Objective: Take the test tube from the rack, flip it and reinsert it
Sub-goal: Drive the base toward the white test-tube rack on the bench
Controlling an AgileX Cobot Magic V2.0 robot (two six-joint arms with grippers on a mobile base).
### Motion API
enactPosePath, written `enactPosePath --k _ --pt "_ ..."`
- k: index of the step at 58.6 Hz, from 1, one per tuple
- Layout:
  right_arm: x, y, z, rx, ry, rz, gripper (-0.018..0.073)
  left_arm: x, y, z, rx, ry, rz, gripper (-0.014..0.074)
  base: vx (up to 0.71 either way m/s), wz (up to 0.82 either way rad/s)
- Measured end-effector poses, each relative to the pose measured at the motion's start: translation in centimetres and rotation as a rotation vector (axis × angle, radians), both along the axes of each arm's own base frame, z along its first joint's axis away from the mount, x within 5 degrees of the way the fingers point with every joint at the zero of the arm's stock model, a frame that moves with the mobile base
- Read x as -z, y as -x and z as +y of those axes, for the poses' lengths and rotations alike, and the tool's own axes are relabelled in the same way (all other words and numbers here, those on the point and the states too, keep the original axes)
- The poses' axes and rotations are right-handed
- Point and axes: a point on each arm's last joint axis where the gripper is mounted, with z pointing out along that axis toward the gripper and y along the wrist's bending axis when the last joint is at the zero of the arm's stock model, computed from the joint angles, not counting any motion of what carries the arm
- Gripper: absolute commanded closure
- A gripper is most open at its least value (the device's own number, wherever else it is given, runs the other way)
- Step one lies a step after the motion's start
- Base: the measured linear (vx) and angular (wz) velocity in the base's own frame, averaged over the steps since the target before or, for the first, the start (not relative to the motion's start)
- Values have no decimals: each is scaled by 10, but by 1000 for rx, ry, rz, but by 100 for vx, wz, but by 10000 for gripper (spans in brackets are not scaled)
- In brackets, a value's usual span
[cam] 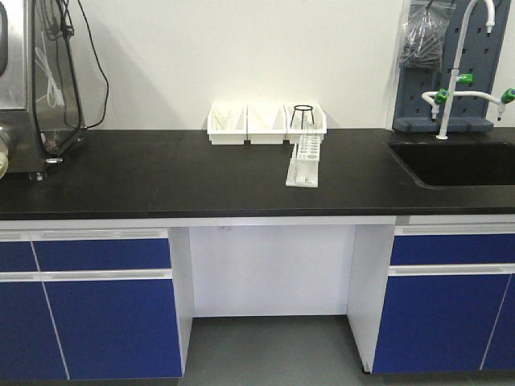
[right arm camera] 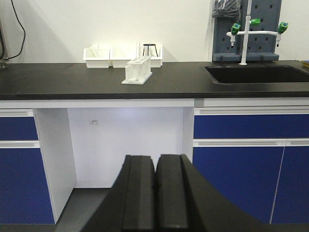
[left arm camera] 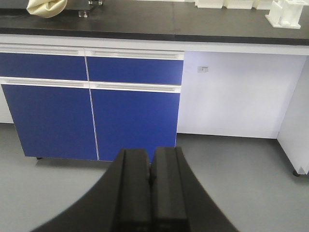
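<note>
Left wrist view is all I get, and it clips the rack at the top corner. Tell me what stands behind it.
Observer: The rack stands just in front of the rightmost white bin, which holds a black ring stand.
Operator: Now report the right claw.
Observer: The right claw is shut and empty, away from the counter.
Operator: Say what lies right of the rack.
Observer: A sink set in the counter.

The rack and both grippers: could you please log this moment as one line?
stage: pre-reach | left gripper: shut, empty | right gripper: shut, empty | rack: standing on counter, untouched
</note>
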Motion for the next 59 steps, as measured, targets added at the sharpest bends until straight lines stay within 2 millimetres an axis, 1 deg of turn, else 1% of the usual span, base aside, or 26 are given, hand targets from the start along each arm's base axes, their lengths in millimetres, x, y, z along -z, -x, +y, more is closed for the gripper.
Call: enactPosePath --k 59 --pt "0 0 0 0 6 0 568 0 0 0 0 0 0 603 0 0"
